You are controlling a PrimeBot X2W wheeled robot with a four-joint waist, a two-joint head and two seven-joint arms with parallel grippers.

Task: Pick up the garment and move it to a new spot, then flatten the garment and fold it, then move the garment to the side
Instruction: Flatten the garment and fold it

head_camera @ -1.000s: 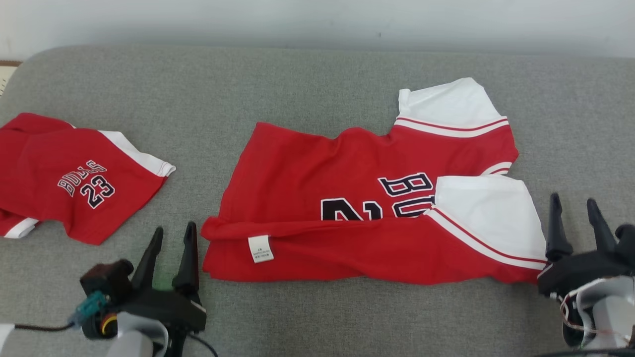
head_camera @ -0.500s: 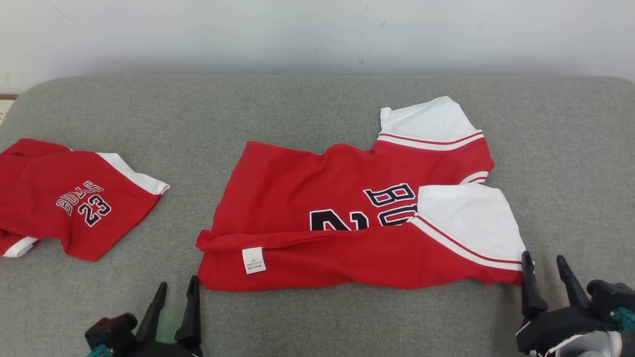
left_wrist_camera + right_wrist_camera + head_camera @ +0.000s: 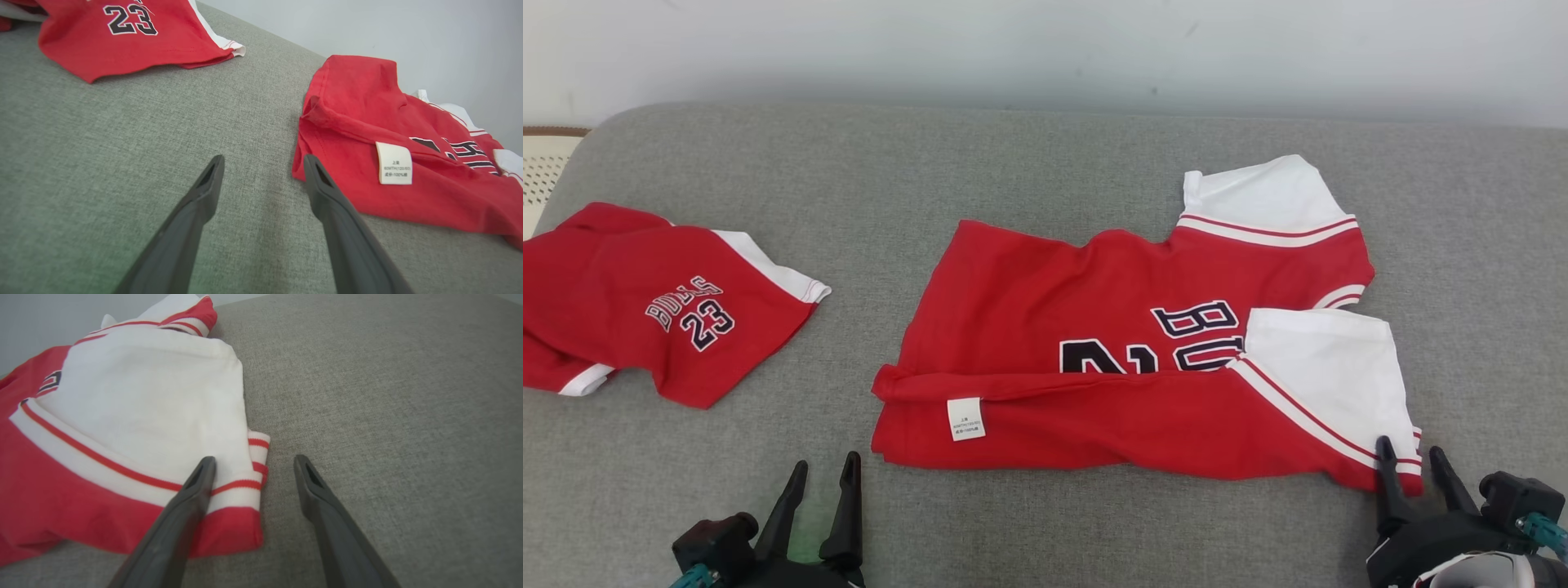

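By the garment (image 3: 1094, 310), left gripper (image 3: 827, 462) and right gripper (image 3: 1409, 447) gape empty.

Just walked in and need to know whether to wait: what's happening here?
A two-armed robot is partway through folding a red-and-white jersey on a grey cushion; its near edge is folded over, care label showing. Both grippers are open, holding nothing: the left gripper beside the jersey's near left corner, the right gripper at its near right corner. A second red garment lies further left.

I see my right gripper (image 3: 253, 460) spread wide, one finger over the striped cuff corner of the red-and-white shirt (image 3: 122, 400), the other over the bare grey couch (image 3: 388, 396).
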